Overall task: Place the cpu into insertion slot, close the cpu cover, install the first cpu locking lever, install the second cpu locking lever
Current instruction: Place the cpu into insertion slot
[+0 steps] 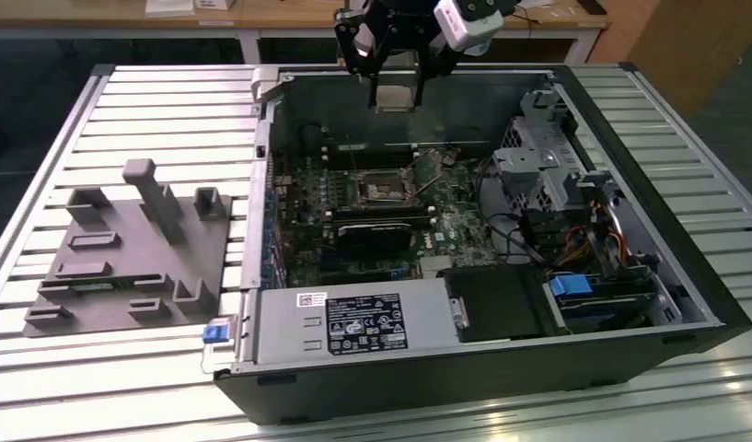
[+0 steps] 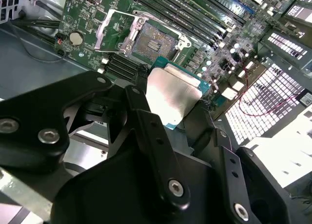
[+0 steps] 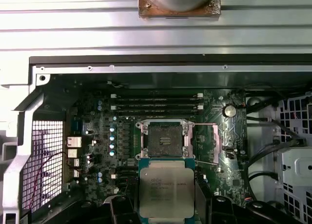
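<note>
My gripper (image 1: 398,81) hangs above the inside of the open computer case (image 1: 670,304), shut on the cpu (image 1: 396,92), a flat square chip with a dull silver top. Both wrist views show the cpu (image 2: 171,97) (image 3: 166,190) held between the black fingers (image 2: 146,121), well above the board. The insertion slot (image 1: 382,191) (image 2: 151,42) (image 3: 165,138) lies bare, its tan centre showing, ringed by green board. The cpu cover (image 2: 111,30) (image 3: 208,142), a thin silvery frame, stands flipped open beside the slot.
A grey fixture plate (image 1: 130,249) with upright pegs lies at the exterior view's left. Inside the case are the power supply (image 1: 339,322), a black block (image 1: 376,235), long memory slots (image 3: 156,104), loose cables (image 1: 523,235) and a metal drive cage (image 1: 548,170).
</note>
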`<move>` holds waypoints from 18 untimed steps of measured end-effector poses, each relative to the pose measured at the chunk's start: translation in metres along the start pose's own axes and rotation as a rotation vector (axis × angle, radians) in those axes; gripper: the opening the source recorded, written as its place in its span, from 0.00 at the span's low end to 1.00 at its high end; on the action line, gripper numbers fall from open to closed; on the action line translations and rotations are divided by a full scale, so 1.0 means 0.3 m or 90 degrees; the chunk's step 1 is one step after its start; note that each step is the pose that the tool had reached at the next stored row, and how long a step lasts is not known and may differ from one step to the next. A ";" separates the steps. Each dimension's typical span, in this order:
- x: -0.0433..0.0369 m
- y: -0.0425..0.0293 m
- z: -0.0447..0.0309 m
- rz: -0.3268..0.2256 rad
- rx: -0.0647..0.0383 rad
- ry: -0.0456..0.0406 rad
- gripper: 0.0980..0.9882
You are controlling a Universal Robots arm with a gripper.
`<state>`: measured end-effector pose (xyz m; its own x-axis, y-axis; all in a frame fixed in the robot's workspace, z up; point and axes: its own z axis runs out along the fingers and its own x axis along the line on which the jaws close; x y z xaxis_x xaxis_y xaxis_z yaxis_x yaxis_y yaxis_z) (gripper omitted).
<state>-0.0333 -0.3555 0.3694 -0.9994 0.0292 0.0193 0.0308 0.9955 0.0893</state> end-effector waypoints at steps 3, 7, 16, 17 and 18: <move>0.000 0.000 0.000 0.004 0.000 -0.0003 0.50; 0.000 0.000 0.000 0.009 0.000 -0.0008 0.50; 0.000 0.000 0.000 0.021 0.000 -0.0018 0.50; 0.000 0.000 0.000 0.022 0.000 -0.0019 0.50; 0.000 0.000 0.000 0.023 0.000 -0.0020 0.50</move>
<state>-0.0333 -0.3555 0.3694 -0.9977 0.0651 0.0193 0.0665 0.9938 0.0893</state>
